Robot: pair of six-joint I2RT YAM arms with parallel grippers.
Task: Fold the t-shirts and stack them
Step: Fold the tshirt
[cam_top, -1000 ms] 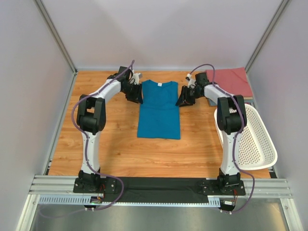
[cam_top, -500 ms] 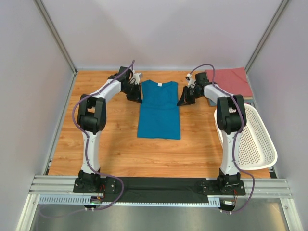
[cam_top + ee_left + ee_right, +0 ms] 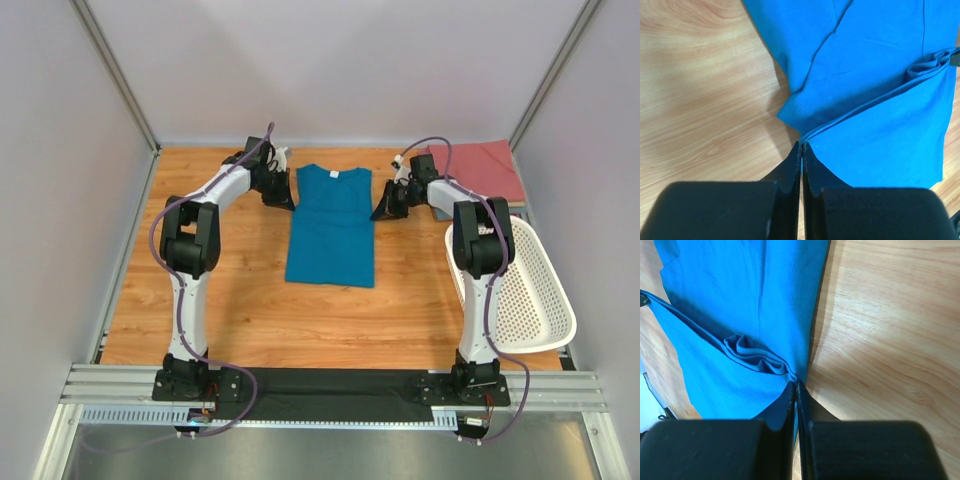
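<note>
Down at my end of the worktop (image 3: 230, 310), off to the right, sat the white basket (image 3: 545, 300). Mid-worktop the teal t-shirt (image 3: 330, 240) lay flat, sleeves folded in so it made a long strip. Up near its collar end, the left tool (image 3: 284, 198) and right tool (image 3: 383, 209) were each pressed together, pinching a side edge. Looked like the lengthwise fold to me: next I'd want both opening and letting go of the shirt. The salmon-red t-shirt (image 3: 485, 165) sat folded in the far right corner.
</note>
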